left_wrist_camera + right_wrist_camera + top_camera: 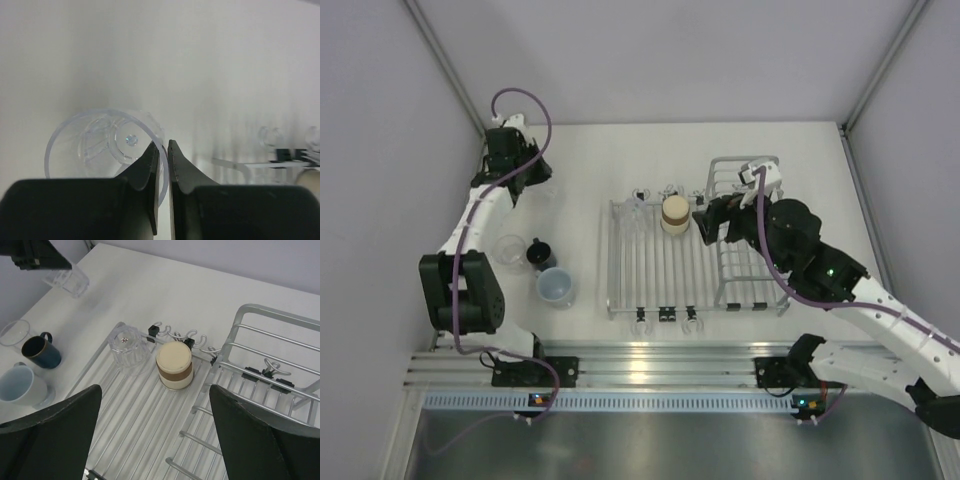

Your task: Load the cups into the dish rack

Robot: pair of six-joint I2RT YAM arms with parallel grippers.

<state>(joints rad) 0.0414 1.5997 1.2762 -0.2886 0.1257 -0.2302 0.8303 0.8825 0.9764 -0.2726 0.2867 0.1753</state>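
I am looking down on the white table (pixel 590 160), with the dish rack (pixel 655 275) sitting near its middle. The rack's flat bars are lying on the left and its taller basket section (pixel 745 265) is standing on the right.

The right gripper (pixel 155 388) is hovering over the flat bars, its fingers spread wide with nothing between them. The left gripper (pixel 161 145) is reaching toward the far left corner of the table. Its fingers are pinching together on the rim of a clear cup (pixel 100 145), which is tilting in the grip. That cup is off the table.

Two cups are sitting upside down on the far end of the flat bars. They are the tan-and-brown cup (pixel 174 365) and, just beside it on its left, a second clear cup (pixel 129 347).

Three more are standing on the table left of the rack, mouths up. The pale blue cup (pixel 22 385) is sitting nearest the arm bases. The dark blue mug (pixel 41 351) is standing just beyond it, and a third clear cup (pixel 14 332) is standing right beside the mug.
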